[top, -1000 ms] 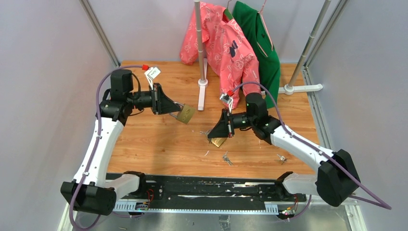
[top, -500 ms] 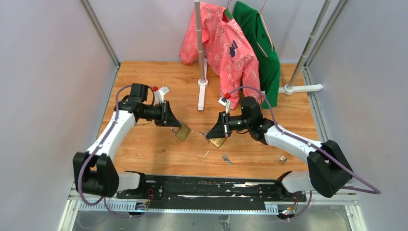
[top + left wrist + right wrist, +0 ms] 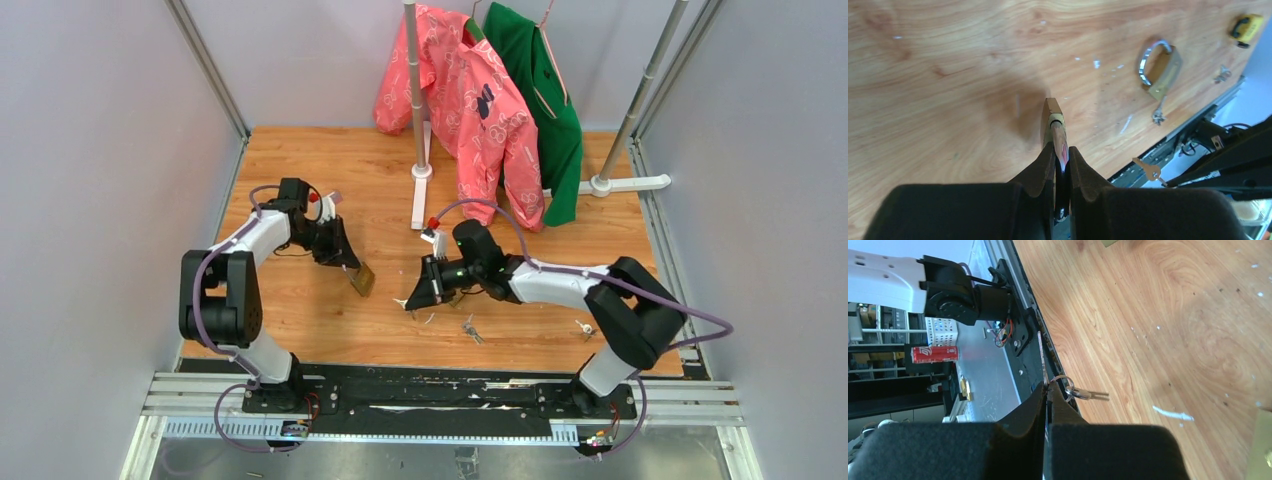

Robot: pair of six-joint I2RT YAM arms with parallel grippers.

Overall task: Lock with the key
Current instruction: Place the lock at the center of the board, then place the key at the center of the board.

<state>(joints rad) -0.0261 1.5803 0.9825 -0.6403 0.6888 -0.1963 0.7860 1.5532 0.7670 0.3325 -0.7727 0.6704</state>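
LEFT GRIPPER (image 3: 1062, 159): pinches shut on flat rectangular brass padlock (image 3: 1053, 117), held edge-on, low over grained wooden tabletop (image 3: 948, 75); contact unclear | MID-TABLE: second brass padlock with curved steel shackle (image 3: 1160, 70), lying flat | RIGHT GRIPPER (image 3: 1047, 399): clamps closed on thin silver metal key (image 3: 1042, 355), blade protruding; spare key (image 3: 1088, 394) dangling beside.

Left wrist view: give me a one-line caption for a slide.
Left gripper pinches a brass padlock edge-on over the wooden table; a second padlock lies beyond.
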